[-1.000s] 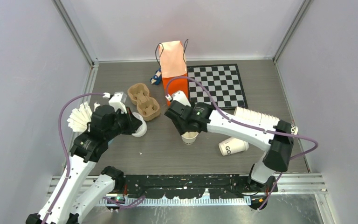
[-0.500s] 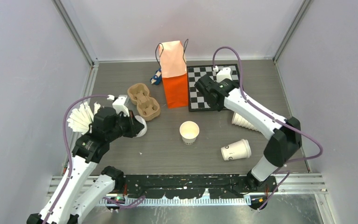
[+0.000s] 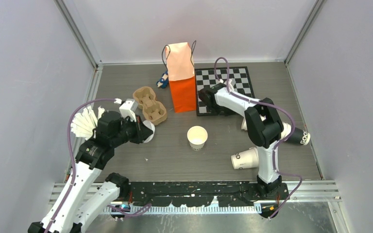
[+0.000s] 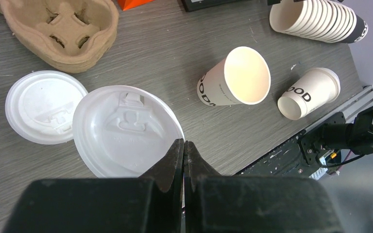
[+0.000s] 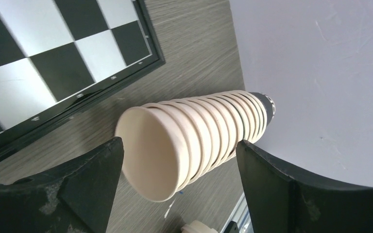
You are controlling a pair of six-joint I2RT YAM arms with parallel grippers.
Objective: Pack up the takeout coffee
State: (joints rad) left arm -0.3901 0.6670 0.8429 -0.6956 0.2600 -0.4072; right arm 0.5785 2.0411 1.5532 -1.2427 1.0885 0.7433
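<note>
At left, find the left gripper [image 4: 184, 148] clamped shut on the rim of a white lid [image 4: 126, 128]. Look to its right for the cup [image 3: 197, 137]: mid-table, well apart, upright, long axis vertical, mouth open, no lid fitted, white paper with dark lettering, apparently empty. Judge both grippers about equally near, with the lid in the left alone. Farther right, note the right gripper [image 5: 178, 143] spread wide, holding nothing, facing a stack of cups [image 5: 233, 116] lying sideways.
</note>
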